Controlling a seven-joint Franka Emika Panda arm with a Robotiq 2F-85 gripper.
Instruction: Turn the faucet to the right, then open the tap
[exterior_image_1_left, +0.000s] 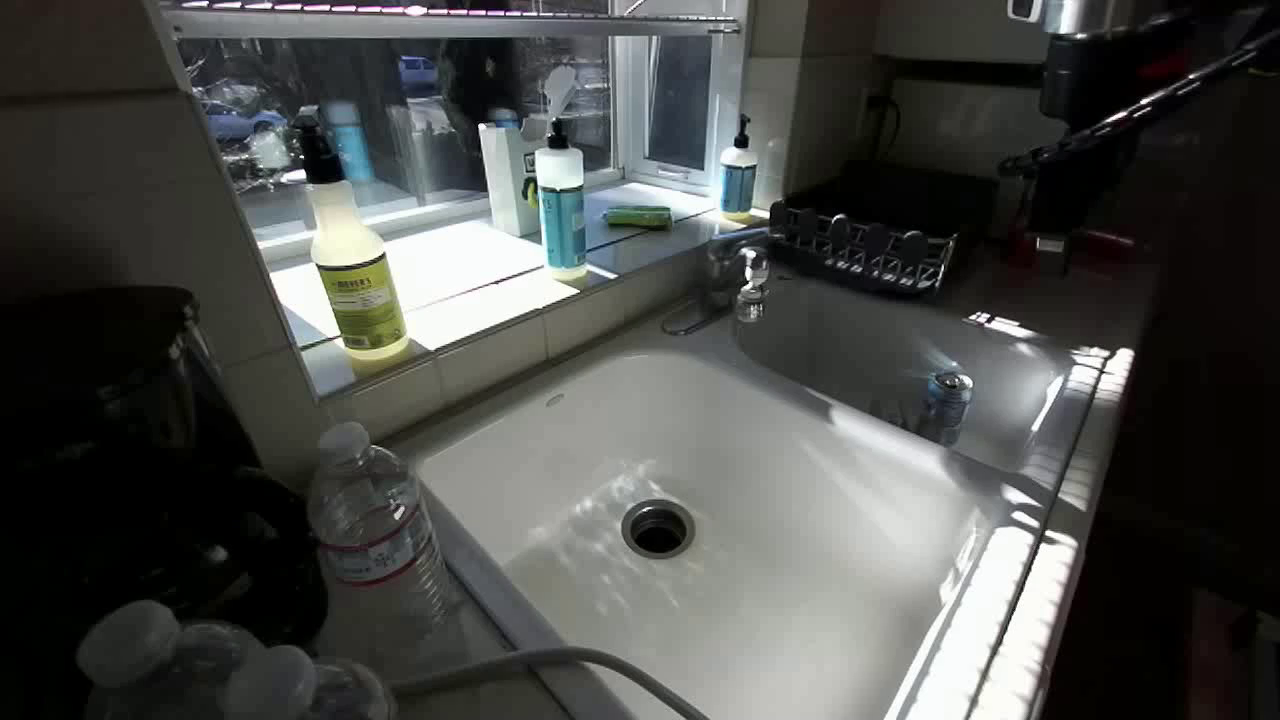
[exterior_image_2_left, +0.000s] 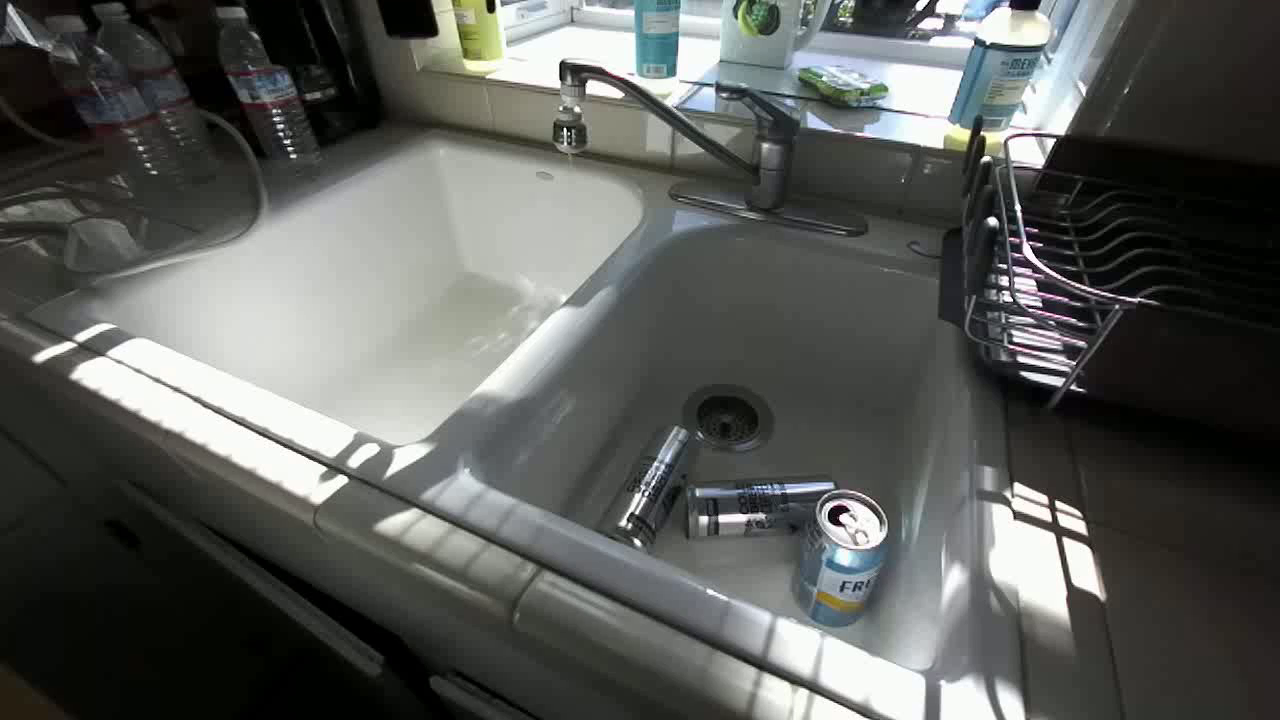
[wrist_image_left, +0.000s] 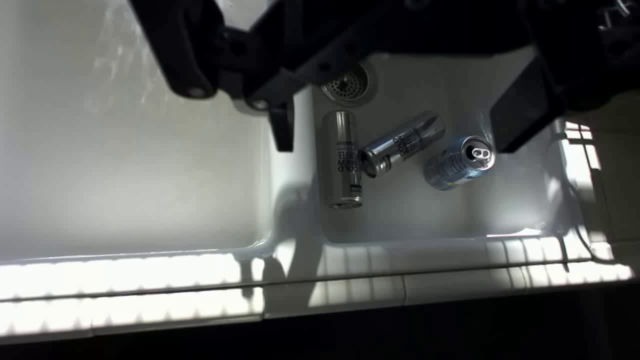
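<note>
In the wrist view the gripper (wrist_image_left: 395, 150) hangs with its fingers (wrist_image_left: 283, 125) spread wide and nothing held between them; the cans (wrist_image_left: 345, 162) that show through the gap lie below, in the shaded basin (wrist_image_left: 410, 215). In an exterior view it is a dark shape toward two o'clock, well apart from the faucet (exterior_image_1_left: 752, 268).

In an exterior view the faucet stands near one o'clock, at the sink edge nearest the window (exterior_image_2_left: 895, 18). Its spout (exterior_image_2_left: 650, 97) points toward ten o'clock, the end over the bright basin (exterior_image_2_left: 540, 210). The tap (exterior_image_2_left: 765, 106), a short handle on top of the upright base (exterior_image_2_left: 770, 180), points the same way.

By my reading the first step, turning the faucet, is the one in hand, not yet done: nothing touches the spout, and it is not over the cans, where I take "right" to be. The next move calls for bringing the gripper across to the spout, setting a finger on its window side and sweeping it counterclockwise, from ten toward six o'clock. Drawing the fingers together first would probably help. Only then comes the tap, which likely needs a light nudge upward from under its tip.
</note>
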